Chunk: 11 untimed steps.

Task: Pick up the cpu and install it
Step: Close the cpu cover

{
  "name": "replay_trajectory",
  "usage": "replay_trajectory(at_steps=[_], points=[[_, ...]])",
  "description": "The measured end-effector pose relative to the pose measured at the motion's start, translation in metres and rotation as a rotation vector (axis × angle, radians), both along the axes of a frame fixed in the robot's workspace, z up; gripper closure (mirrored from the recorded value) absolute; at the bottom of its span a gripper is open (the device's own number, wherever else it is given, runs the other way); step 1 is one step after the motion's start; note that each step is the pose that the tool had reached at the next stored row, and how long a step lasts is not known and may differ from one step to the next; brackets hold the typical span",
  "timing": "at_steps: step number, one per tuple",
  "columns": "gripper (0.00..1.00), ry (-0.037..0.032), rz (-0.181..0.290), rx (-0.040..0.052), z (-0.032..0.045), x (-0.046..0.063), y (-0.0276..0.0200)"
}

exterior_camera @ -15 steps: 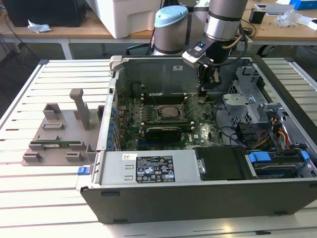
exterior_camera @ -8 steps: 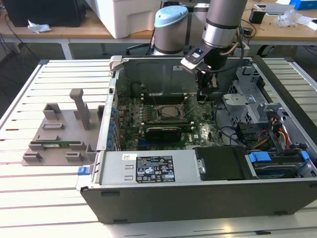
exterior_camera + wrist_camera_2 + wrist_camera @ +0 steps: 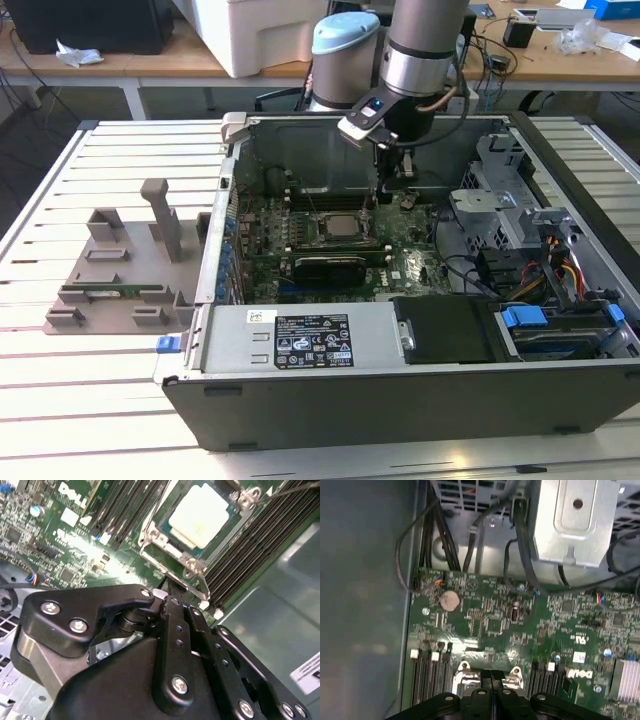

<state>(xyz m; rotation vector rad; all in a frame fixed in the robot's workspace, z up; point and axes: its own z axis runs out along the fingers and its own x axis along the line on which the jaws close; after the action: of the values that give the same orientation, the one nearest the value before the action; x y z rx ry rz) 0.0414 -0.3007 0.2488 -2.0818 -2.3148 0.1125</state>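
**Cpu seated in the socket, claw closed and empty just beside it**

The small flat square cpu [image 3: 200, 515] with its pale, shiny metal top lies flat inside the metal socket frame [image 3: 165, 542] on the green motherboard [image 3: 405, 268]. It sits square to the frame, with a thin green edge showing round it. The exterior view places it near the middle of the open black computer case [image 3: 400, 410], between the rows of dark memory slots [image 3: 250, 545].

The black claw [image 3: 169, 587] hangs low inside the case, just off the edge of the socket frame on the exterior view's right. In the first wrist view its two fingers meet along a centre line with nothing between them, so it is closed and carries nothing. I cannot tell whether its tip touches the frame or stops just short of it.

By my reading the pick-up and the placing are done: the chip is in its seat and out of the claw. Whether the frame is clamped down and latched over it is not clear.

On the exterior view's left, well apart from the case, a grey plastic holder [image 3: 150, 215] stands on the slatted white table [image 3: 60, 400], with a long narrow green memory stick [image 3: 110, 293] in it.
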Motion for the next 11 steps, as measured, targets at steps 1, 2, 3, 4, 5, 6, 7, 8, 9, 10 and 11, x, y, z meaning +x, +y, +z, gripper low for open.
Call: replay_trajectory(at_steps=[1, 2, 3, 4, 5, 6, 7, 8, 9, 10, 11], points=[[0.89, 0.0001, 0.000, 0.0000, 0.0000, -0.004, 0.0000], [0.89, 0.0000, 0.000, 0.0001, 0.0000, -0.007, 0.0000], [0.89, 0.0000, 0.000, 0.0001, 0.0000, -0.008, 0.0000], [0.89, 0.0000, 0.000, 0.0001, 0.0000, -0.010, 0.0000], [0.89, 0.0001, 0.000, 0.0001, 0.0000, -0.011, 0.0000], [0.89, -0.0002, 0.000, 0.0006, -0.0005, -0.014, 0.0001], [0.89, 0.0000, 0.000, 0.0002, -0.0039, -0.022, 0.0000], [0.89, 0.0000, 0.000, 0.0002, -0.0073, -0.030, 0.0000], [0.89, -0.0001, 0.000, 0.0002, -0.0112, -0.040, 0.0000], [0.89, 0.0000, 0.000, 0.0002, -0.0153, -0.050, 0.0000], [0.89, -0.0001, 0.000, 0.0003, -0.0171, -0.054, 0.0000]])
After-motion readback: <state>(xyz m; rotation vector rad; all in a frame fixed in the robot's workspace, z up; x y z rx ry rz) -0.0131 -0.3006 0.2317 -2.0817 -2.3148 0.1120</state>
